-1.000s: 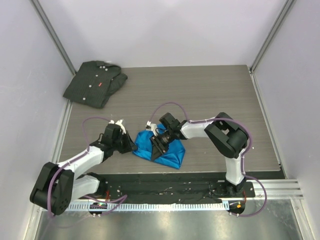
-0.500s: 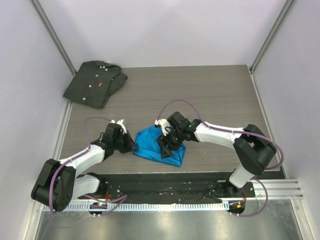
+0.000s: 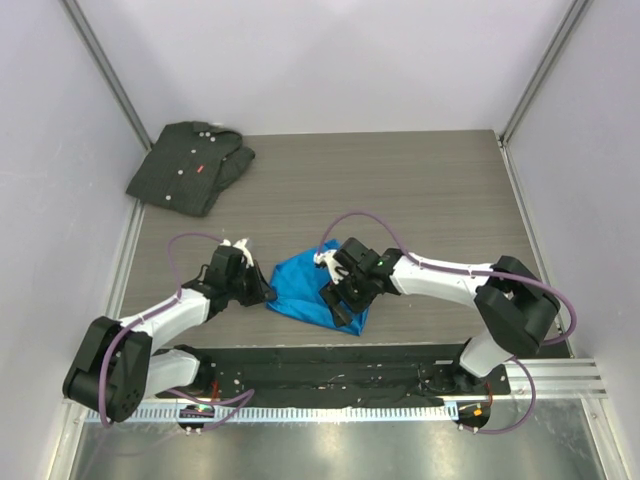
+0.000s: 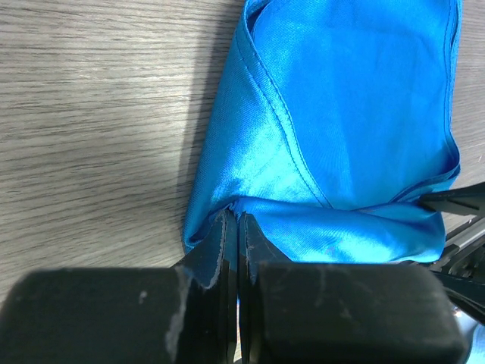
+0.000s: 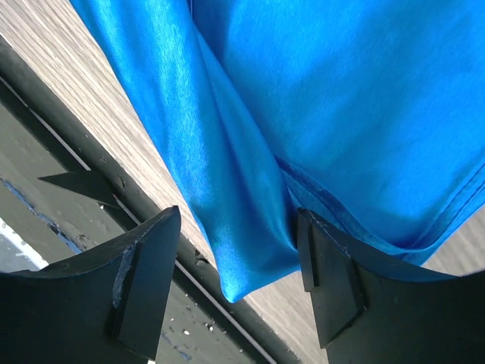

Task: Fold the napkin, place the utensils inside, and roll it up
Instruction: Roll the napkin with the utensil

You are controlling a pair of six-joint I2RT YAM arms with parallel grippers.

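Observation:
The bright blue napkin (image 3: 300,285) lies crumpled and folded over itself near the table's front edge. My left gripper (image 3: 263,294) is shut, pinching the napkin's left edge, and the cloth (image 4: 348,129) bunches at its tips (image 4: 232,221). My right gripper (image 3: 339,298) hangs low over the napkin's near right part, jaws open. A hanging fold and corner of the napkin (image 5: 250,220) sits between its fingers (image 5: 148,265) with a gap on the left side. The utensils are out of view.
A dark grey buttoned shirt (image 3: 190,165) lies at the back left corner of the wooden table (image 3: 420,190). The black strip along the table's front edge (image 5: 53,220) runs just beyond the napkin's corner. Walls close in left and right.
My right gripper has opened and slid to the right along the napkin, its elbow swinging out to the right. The left gripper keeps its pinch in the same place.

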